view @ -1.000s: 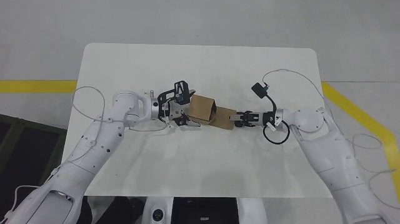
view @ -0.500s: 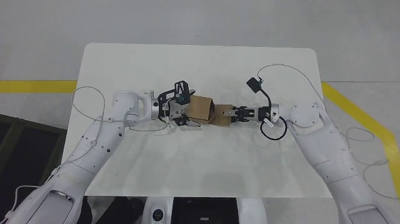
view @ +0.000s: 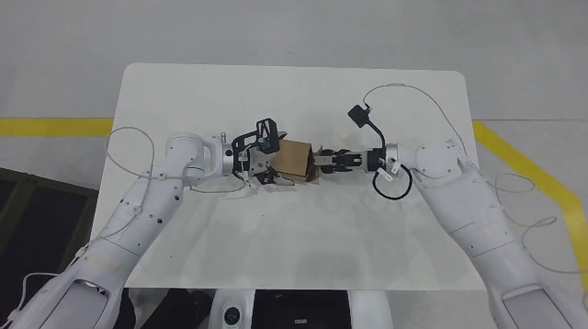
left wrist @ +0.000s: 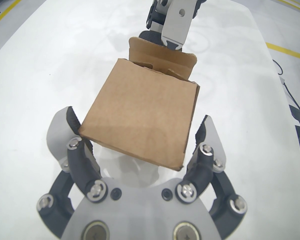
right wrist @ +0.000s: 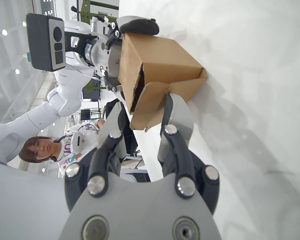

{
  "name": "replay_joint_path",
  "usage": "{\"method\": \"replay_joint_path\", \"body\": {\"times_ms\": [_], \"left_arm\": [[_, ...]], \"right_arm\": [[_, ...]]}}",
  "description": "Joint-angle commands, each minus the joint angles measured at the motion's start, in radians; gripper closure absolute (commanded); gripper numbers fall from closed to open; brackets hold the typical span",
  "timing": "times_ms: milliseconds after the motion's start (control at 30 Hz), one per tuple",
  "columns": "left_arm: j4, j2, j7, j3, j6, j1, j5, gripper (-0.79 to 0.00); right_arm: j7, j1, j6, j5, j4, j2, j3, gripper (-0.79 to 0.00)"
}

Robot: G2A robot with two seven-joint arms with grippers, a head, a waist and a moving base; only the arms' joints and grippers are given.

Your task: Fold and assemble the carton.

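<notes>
The carton (view: 296, 159) is a small brown box. It lies on its side on the white surface (view: 184, 99), near the middle of the top view. The left gripper (view: 272, 156) is at the carton's left end in that view. It is open wide, and the end of the carton sits between its fingers (left wrist: 61, 126). In the left wrist view, one finger touches a corner of the carton, and the other finger is just beside the carton's edge. The right gripper (view: 322, 160) is at the carton's other end, where the box is open. A flap (right wrist: 155, 91) there is bent partly over the opening. The right gripper is open a little, and the flap sits between its two fingers. One finger lies against the flap's outer face. I cannot tell if the fingers squeeze the flap. The two grippers point at each other with the carton between them.
</notes>
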Motion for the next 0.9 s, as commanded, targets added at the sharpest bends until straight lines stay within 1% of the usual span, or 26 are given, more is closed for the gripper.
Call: {"method": "replay_joint_path", "body": {"times_ms": [0,100,200,500,567,600,667,867], "left_arm": [[0.001,0.0,0.001,0.0,0.0,0.0,0.001,-0.785],[0.002,-0.001,0.001,0.0,0.001,0.0,0.004,-0.785],[0.003,-0.001,0.0,0.0,-0.002,0.0,0.005,-0.785],[0.006,-0.002,0.002,0.0,-0.003,0.0,0.012,-0.785],[0.006,-0.003,0.003,0.0,-0.003,0.0,0.013,-0.785],[0.006,-0.003,0.003,-0.001,-0.002,0.0,0.015,-0.785],[0.005,-0.003,0.004,-0.001,-0.001,0.0,0.017,-0.785],[0.006,-0.004,0.007,-0.001,-0.003,0.001,0.021,-0.785]], "right_arm": [[-0.002,0.012,-0.017,0.009,0.019,-0.005,-0.011,-0.302],[-0.003,0.026,-0.039,0.027,0.043,-0.013,-0.024,-0.308],[-0.006,0.033,-0.055,0.045,0.066,-0.018,-0.033,-0.274],[-0.004,0.038,-0.097,0.106,0.106,-0.029,-0.042,-0.222],[0.0,0.037,-0.106,0.114,0.114,-0.031,-0.044,-0.228],[0.002,0.037,-0.106,0.117,0.117,-0.031,-0.045,-0.222],[0.008,0.037,-0.105,0.122,0.122,-0.032,-0.047,-0.179],[0.025,0.046,-0.076,0.106,0.128,-0.035,-0.059,-0.142]]}}
